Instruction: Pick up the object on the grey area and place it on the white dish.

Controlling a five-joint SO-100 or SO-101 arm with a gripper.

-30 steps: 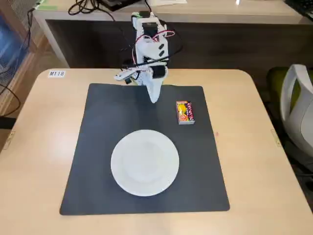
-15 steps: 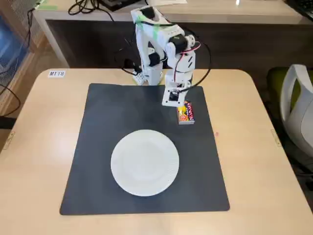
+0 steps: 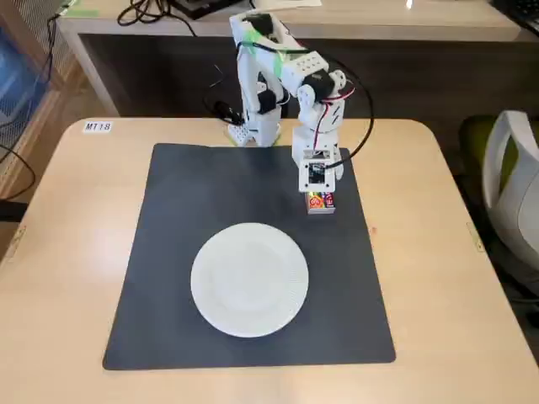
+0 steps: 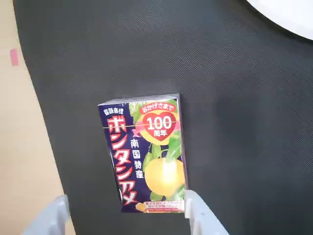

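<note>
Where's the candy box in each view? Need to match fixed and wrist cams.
Fixed view: the candy box lies on the grey mat, right of centre, just below the gripper, up and right of the white plate.
Wrist view: the candy box is at centre, lower half, between the two fingertips at the bottom edge.
Shared landmark: the white plate, only a sliver at top right in the wrist view.

- the grey area (image 4: 234, 98) looks like matt cloth with a fine woven grain.
- the object (image 4: 146, 154) is a glossy printed carton.
- the white dish (image 3: 249, 279) has a ribbed matt rim.
- the desk (image 3: 76, 252) is smooth beige.
</note>
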